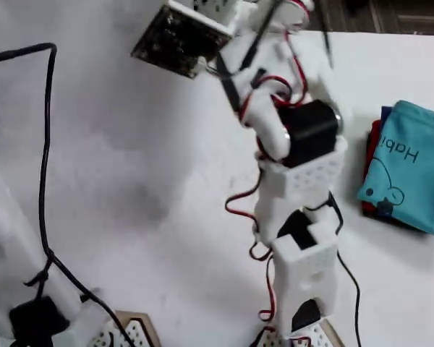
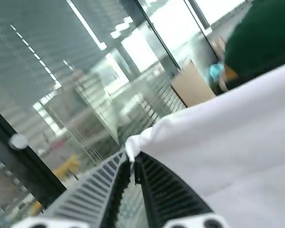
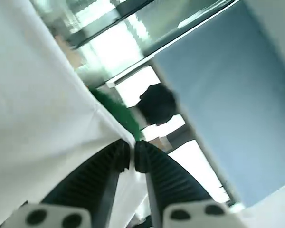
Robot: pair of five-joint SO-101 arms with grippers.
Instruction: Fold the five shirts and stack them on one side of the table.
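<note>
Well left of the stack of folded shirts (image 1: 409, 173), which lies on the right side of the table (image 1: 390, 79) with a teal one on top of red and blue ones, a black cable (image 1: 47, 144) trails over the white surface. The left gripper (image 2: 132, 159) is pinched narrow on the edge of a white shirt (image 2: 228, 142), which is held up against the room's windows. Just left of the stack an arm (image 1: 304, 188) stands over the table, and the right gripper (image 3: 132, 151) is also clamped tight on an edge of the white cloth.
</note>
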